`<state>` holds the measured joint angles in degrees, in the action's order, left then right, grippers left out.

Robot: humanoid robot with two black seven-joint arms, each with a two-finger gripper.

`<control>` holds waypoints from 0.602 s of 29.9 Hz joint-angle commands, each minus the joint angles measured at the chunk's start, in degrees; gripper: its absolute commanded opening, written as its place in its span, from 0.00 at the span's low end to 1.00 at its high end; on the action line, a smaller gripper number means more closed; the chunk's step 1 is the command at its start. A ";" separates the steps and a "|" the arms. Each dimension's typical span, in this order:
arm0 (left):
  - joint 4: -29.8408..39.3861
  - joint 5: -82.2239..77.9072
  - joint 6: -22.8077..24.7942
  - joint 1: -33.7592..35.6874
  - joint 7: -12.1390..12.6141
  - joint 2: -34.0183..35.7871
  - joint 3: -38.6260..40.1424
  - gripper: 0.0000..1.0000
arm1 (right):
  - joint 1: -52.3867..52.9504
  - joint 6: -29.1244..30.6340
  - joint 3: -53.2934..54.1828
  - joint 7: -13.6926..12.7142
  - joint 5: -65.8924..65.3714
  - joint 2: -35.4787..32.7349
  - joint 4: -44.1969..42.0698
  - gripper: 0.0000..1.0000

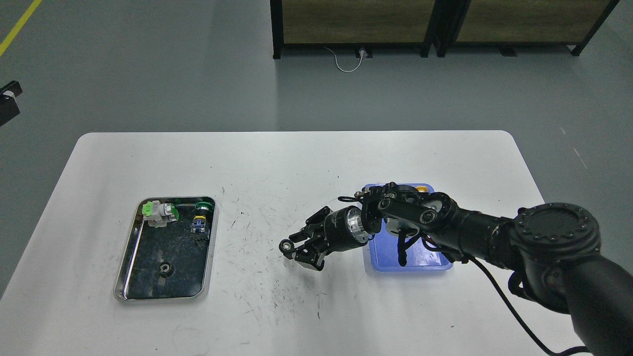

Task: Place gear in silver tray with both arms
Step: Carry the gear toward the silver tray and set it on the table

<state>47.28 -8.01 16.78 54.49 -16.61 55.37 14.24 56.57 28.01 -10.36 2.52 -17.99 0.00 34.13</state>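
Observation:
The silver tray (129,269) lies on the left of the white table. On its dark floor sit a small black gear (165,268), a green and white part (157,212) and a small blue and yellow part (199,221). My right arm comes in from the right. Its gripper (293,249) is shut on a second small dark gear (286,246) and holds it low over the table's middle, well right of the silver tray. Only the tip of my left arm is in view, at the left edge.
A blue plastic tray (381,249) lies under my right forearm, with a yellow object (422,188) at its far edge. A black cable (509,309) hangs from the arm. The white table (277,163) has a rounded far edge.

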 commanded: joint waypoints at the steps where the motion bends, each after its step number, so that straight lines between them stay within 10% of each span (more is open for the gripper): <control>1: 0.00 0.10 0.00 0.00 0.00 0.09 0.00 0.93 | -0.14 -0.01 1.92 0.11 -0.02 0.00 -0.21 0.84; 18: 0.00 0.10 0.62 -0.88 -0.88 0.88 -0.18 0.97 | 4.24 -0.01 3.68 -0.77 0.68 0.00 -1.79 0.99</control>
<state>47.28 -8.00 17.18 53.70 -17.31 56.22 14.18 59.22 28.00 -6.60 1.86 -17.71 0.00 32.68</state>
